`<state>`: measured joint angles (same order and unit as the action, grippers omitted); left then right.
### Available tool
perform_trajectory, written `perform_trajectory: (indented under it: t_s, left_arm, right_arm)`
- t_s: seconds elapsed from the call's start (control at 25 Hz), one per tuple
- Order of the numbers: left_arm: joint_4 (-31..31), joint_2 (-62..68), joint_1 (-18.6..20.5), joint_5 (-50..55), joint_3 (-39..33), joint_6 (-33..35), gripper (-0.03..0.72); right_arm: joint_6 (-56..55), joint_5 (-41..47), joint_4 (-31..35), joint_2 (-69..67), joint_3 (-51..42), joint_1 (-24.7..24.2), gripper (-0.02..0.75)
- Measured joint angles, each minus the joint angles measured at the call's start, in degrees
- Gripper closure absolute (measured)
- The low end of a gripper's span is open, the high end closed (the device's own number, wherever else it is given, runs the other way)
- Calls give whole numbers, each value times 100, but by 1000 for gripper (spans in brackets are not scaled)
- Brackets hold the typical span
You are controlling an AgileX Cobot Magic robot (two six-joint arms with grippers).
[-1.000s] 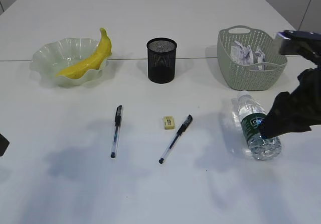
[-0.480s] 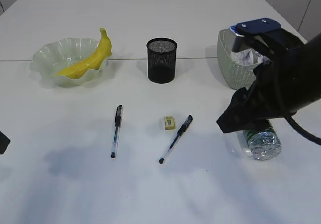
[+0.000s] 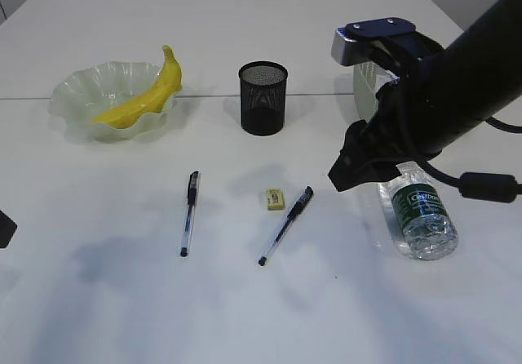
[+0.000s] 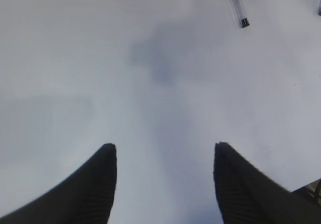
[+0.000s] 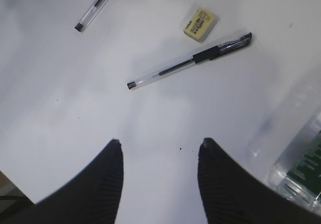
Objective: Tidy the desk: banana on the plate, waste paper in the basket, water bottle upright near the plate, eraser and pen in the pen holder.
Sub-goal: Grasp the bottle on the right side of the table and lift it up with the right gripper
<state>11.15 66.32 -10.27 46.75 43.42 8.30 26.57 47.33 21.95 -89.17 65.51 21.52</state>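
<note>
A yellow banana (image 3: 140, 99) lies in the pale green plate (image 3: 72, 88) at the back left. The black mesh pen holder (image 3: 263, 97) stands at the back middle. The water bottle (image 3: 420, 215) lies on its side at the right, and its edge shows in the right wrist view (image 5: 300, 170). A yellow eraser (image 3: 274, 198) (image 5: 200, 24) lies between two pens (image 3: 189, 212) (image 3: 286, 224). My right gripper (image 3: 341, 176) (image 5: 159, 142) is open and empty, above the table just right of the nearer pen (image 5: 190, 62). My left gripper (image 4: 164, 146) is open and empty. The waste paper is hidden.
The grey-green basket (image 3: 364, 82) at the back right is mostly hidden behind my right arm. The left arm shows only as a dark tip at the left edge (image 3: 4, 232). A pen tip (image 4: 236, 5) shows at the top of the left wrist view.
My right arm has swung left from the bottle toward the table's middle and now covers the basket. The bottle, pens and eraser have not moved.
</note>
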Motion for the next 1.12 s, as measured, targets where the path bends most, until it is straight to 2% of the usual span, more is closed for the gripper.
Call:
perform_trajectory:
  t_s: [0.16, 0.4, 0.52, 0.8, 0.96, 1.12]
  left_arm:
    - [0, 0, 0, -4, 0, 12, 253]
    - [0, 0, 0, -50, 0, 12, 253]
    - [0, 0, 0, -59, 0, 12, 253]
    - [0, 0, 0, -59, 0, 12, 253]
    - [0, 0, 0, -59, 0, 12, 253]
    - [0, 0, 0, -59, 0, 12, 253]
  right_arm:
    - [-93, 14, -139, -167, 144, 76, 373]
    - [-692, -9, -794, -372, 427, 499, 373]
    - [-1054, -9, -1052, -489, 505, 532, 373]
    - [-2835, 24, -3038, -491, 505, 532, 373]
    - [-3340, 24, -3402, -502, 505, 218, 338]
    - [-3329, 13, -3291, -606, 518, -479, 308]
